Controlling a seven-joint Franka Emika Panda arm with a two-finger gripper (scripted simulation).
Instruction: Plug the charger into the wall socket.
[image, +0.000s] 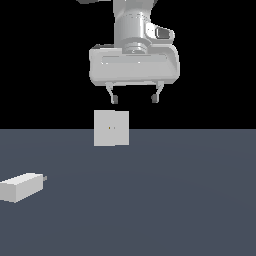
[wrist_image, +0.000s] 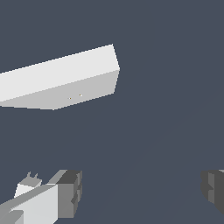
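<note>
Charger (image: 21, 187) lies ungrasped, well apart from socket (image: 111, 128); my gripper (image: 134, 99) hangs above socket, fingers apart, empty; pickup and plugging remain.

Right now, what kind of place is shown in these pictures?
Probably a bare simulated test scene, not a real room. A flat grey floor meets a plain black background. Only a gripper, hanging open in the air, an upright wall socket and a charger lying on the floor are there.

Charger (image: 21, 187) flat, socket (image: 111, 128) upright, apart
</note>
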